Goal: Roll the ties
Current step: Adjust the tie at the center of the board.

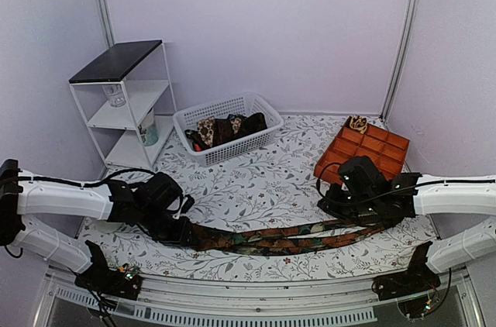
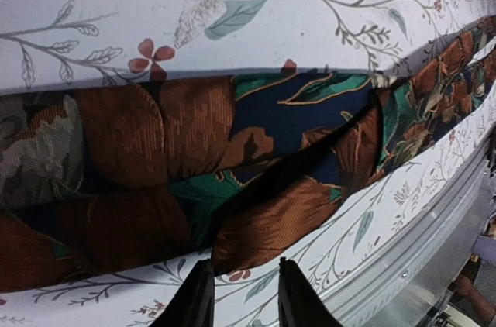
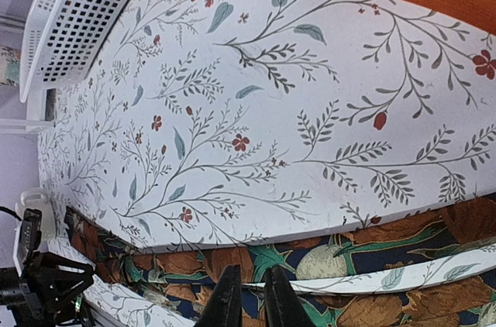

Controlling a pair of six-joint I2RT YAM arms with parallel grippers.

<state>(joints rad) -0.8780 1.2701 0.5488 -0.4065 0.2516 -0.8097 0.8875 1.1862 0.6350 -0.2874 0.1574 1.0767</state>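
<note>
One tie point(image 1: 271, 238), printed in rust, green and navy, lies across the near part of the table in two strands side by side. At its left end my left gripper point(image 1: 182, 230) sits low. In the left wrist view that gripper point(image 2: 246, 292) is open, bare cloth shows between its fingers, and the tie point(image 2: 194, 149) edge lies just past the tips. My right gripper point(image 1: 364, 217) is over the tie's middle-right part. There its jaws point(image 3: 252, 296) stand a narrow gap apart over the tie point(image 3: 349, 257). More ties point(image 1: 225, 129) lie in the white basket point(image 1: 232, 150).
An orange compartment tray point(image 1: 372, 149) at the right back holds a small rolled tan spotted tie point(image 1: 358, 122). A white shelf unit point(image 1: 124, 102) with a jar point(image 1: 147, 129) stands at the left back. The table's metal front rail point(image 2: 418, 265) runs close in front of the left gripper.
</note>
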